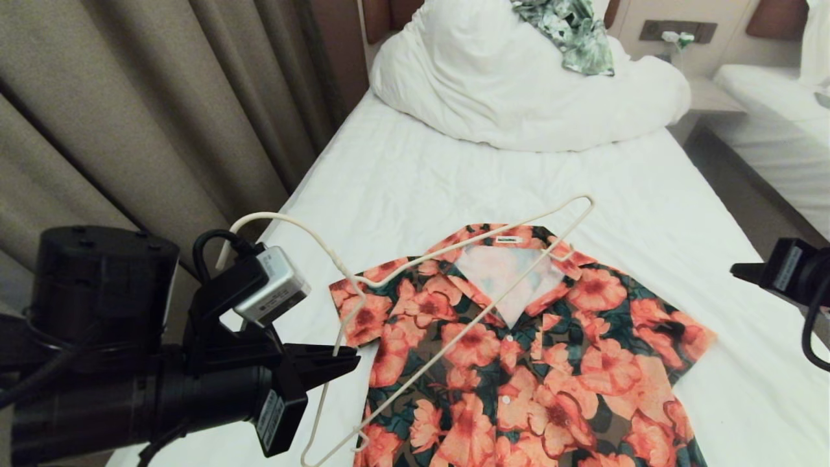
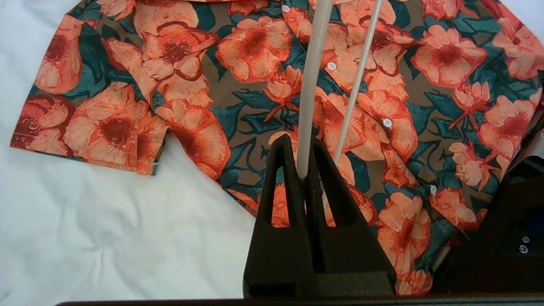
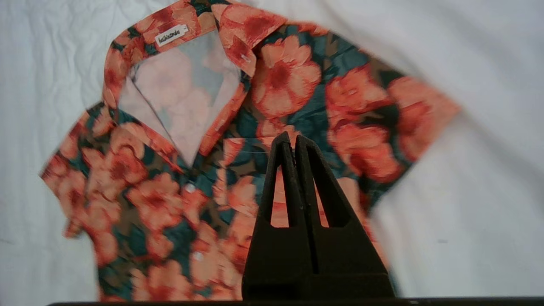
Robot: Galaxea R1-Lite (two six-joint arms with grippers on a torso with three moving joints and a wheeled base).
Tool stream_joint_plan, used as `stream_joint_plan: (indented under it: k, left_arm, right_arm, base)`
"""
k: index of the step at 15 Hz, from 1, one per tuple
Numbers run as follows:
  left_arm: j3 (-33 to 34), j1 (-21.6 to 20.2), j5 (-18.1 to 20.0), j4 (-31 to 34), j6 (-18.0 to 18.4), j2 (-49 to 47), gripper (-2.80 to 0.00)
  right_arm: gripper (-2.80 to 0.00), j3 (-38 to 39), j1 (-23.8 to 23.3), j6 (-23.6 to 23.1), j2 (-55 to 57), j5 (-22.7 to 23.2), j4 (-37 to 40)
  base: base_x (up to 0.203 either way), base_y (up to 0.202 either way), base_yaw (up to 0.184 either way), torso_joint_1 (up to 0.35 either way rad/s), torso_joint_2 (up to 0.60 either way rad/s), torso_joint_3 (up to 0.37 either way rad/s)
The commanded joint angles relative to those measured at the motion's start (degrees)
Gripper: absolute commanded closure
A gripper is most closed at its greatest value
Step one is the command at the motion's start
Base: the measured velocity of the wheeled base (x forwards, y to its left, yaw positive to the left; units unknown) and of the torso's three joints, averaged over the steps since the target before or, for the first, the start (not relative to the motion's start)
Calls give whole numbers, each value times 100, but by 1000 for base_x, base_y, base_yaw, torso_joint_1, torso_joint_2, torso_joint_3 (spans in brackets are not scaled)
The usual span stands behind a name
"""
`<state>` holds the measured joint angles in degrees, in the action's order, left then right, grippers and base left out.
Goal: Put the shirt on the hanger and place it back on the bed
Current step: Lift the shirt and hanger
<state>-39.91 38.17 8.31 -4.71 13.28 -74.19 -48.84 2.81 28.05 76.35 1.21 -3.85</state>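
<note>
The shirt (image 1: 532, 350) with orange flowers lies flat on the bed (image 1: 402, 181), buttoned, collar toward the headboard, white neck label showing. It fills the left wrist view (image 2: 255, 55) and the right wrist view (image 3: 289, 76). My left gripper (image 1: 353, 357) is shut on the hanger (image 1: 279, 216), pinching one wire (image 2: 313, 85) between its fingertips (image 2: 299, 142). The hanger hangs tilted over the shirt's left half, hook toward the curtain. My right gripper (image 1: 739, 271) comes in from the right edge, shut and empty (image 3: 292, 137), hovering over the bare sheet beside the shirt's sleeve.
A bulky white duvet (image 1: 506, 84) is heaped at the head of the bed with a green-and-white leaf garment (image 1: 574, 32) on it. Beige curtains (image 1: 130, 130) hang close on the left. A nightstand (image 1: 707, 97) and a second bed (image 1: 771, 110) stand to the right.
</note>
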Motion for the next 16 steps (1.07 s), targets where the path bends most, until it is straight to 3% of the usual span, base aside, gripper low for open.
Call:
stream_joint_plan:
  k: [1,5,11,16]
  left_arm:
    - [1,5,4,-4,8,-16,0]
    - [1,6,4,-4,8,-24,0]
    - [9,1,-14,-4,8,-8,0]
    - [10,-2,-14,-4,8,-8,0]
  right_arm:
    - [0,-292,95,602,1029,8,-4]
    - [0,-640,108,1242,2103,16,-4]
    - [0,-1721,337,1681,3184,10,374]
    - [0,-3307,591,1930,4001,-31,1474]
  base:
    - [0,0,0,0,0,0]
    - [0,0,0,0,0,0]
    - [0,0,0,0,0,0]
    - [0,0,0,0,0,0]
